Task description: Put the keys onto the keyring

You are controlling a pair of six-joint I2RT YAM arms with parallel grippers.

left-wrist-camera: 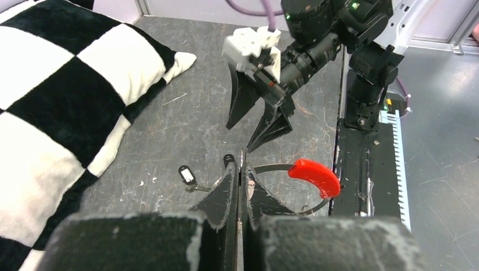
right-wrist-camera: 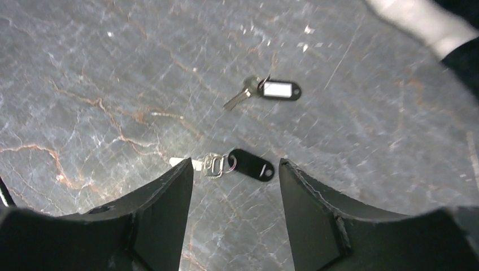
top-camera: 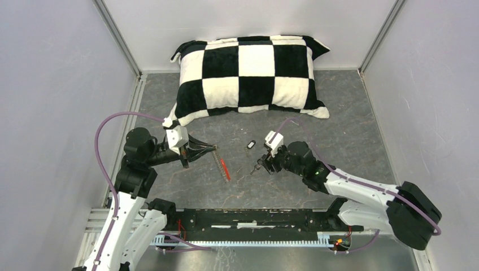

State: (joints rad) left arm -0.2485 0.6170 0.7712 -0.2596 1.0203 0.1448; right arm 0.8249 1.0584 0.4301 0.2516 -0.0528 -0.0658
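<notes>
1. The keyring (left-wrist-camera: pixel 315 176) (one section sleeved in red) juts from the tips of the left pincer (left-wrist-camera: pixel 240 165), which is clamped shut on its wire, near the left of the worktop (top-camera: pixel 339 130).
2. The nearer key (right-wrist-camera: pixel 248 164) lies flat on the worktop below the spread fingers of the right pincer (right-wrist-camera: pixel 234 165). The pincer stands open and neither finger touches the key.
3. The second key (right-wrist-camera: pixel 271 90), with a white label on its head, lies apart, further out.
4. A chequered pillow (top-camera: pixel 254 73) lies at the far end.
</notes>
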